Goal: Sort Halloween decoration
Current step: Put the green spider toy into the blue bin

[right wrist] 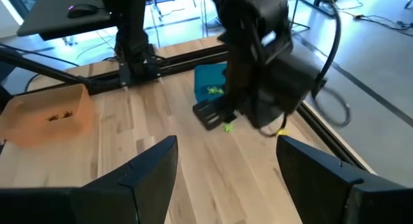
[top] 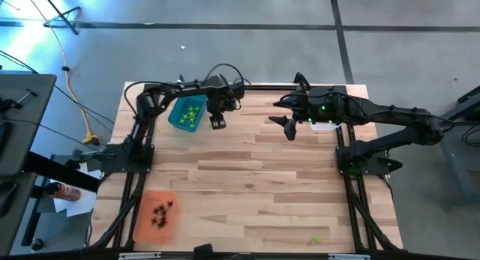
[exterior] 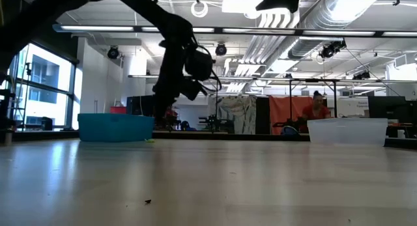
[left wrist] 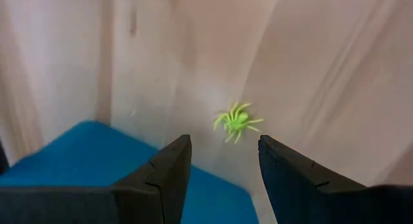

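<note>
A lime green spider trinket [left wrist: 235, 121] lies on the wood just beside the teal tray [left wrist: 84, 159]. My left gripper [left wrist: 224, 166] hovers open above it, one finger on either side, touching nothing. In the high view the left gripper [top: 218, 123] is at the teal tray's [top: 177, 118] right edge, and the tray holds several green trinkets [top: 192, 113]. The right gripper [top: 289, 129] is open in the air near the clear tray [top: 324, 127]. Dark trinkets [top: 162, 213] lie in the orange tray [top: 146, 222]. I see no purple ones.
A stray green trinket [top: 317, 239] lies near the table's near edge on the right. A tiny dark speck [exterior: 147, 201] lies on the wood in the low view. Bare wood stretches across the table's middle. People and equipment show in the room behind.
</note>
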Available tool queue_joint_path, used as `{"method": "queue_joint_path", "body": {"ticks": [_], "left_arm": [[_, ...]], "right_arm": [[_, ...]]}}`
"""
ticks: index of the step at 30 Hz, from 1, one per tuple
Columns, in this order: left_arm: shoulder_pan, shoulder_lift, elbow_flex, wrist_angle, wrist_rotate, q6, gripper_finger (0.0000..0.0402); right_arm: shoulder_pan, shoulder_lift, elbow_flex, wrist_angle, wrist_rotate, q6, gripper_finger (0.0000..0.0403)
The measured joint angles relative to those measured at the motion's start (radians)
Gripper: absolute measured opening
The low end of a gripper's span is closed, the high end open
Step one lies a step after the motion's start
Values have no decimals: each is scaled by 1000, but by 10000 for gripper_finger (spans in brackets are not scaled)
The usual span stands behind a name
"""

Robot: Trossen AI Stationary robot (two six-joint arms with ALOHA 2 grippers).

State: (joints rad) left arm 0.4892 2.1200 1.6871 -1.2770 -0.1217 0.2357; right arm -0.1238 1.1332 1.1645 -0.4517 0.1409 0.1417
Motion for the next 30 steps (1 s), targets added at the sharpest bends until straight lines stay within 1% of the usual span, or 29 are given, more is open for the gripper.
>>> {"method": "queue_joint_path", "body": {"ticks": [5,12,23,26,28,30], "left_arm": [[-15,51,0,2,-15,82,165],[-16,79,-3,6,-20,135,165],[-5,133,-3,11,-20,145,163],[-6,142,-1,9,-29,149,143],[-7,141,-1,13,-34,151,116],[-11,142,-2,16,-37,154,78]], "right_arm": [[0,0,0,0,10,16,259],[0,0,0,-1,12,37,259],[0,1,0,-4,12,42,259],[0,1,0,-7,12,42,259],[0,1,0,-9,12,42,259],[0,1,0,-9,12,41,259]]}}
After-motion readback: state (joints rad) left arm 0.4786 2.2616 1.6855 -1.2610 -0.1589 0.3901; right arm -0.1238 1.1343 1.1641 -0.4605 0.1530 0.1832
